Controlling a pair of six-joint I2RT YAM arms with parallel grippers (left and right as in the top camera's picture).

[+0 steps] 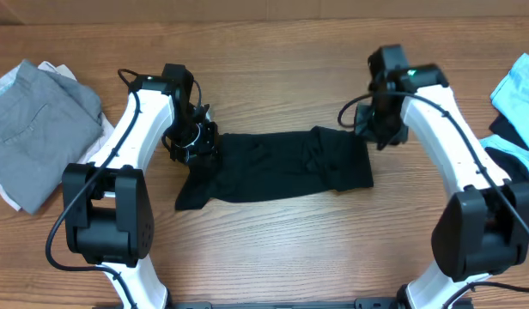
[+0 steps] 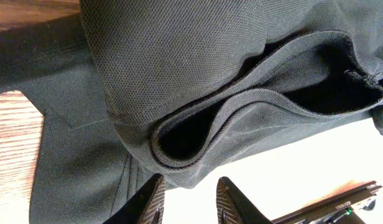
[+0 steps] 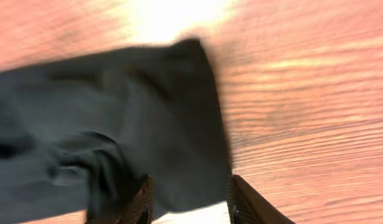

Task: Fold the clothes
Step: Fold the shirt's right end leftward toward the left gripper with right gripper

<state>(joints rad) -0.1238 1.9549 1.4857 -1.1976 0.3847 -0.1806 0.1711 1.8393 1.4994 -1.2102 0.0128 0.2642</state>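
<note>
Hovering low over the bunched left end of the black garment [image 1: 282,167], my left end effector [image 2: 190,205] has its fingers apart and grips nothing. Between them my wrist camera shows only a washed-out bright patch, while one finger's tip overlaps dark cloth. Just above those fingers a stitched hem curls into an open loop. The knit weave of the fabric fills most of that view, with the wood grain of the table [image 1: 273,249] showing at the left edge. My right end effector [image 3: 190,208] is likewise partly open and closed on nothing. Its view is blurred, but the garment's right corner lies under and between the fingers, with cloth running off to the left and bare wood to the right. From overhead, the garment stretches as a long flat band across the middle of the table between my two arms. Its right end is squared off beside my right wrist, and its left end is rumpled beneath my left wrist, with a flap spilling toward the near edge. Well apart from it, at the far left of the table, a folded grey garment [image 1: 41,120] rests on a white piece [image 1: 7,196] that peeks out beneath. At the far right edge lies a light blue garment [image 1: 518,86] with a dark garment [image 1: 505,129] partly under it, both cut off by the frame.
</note>
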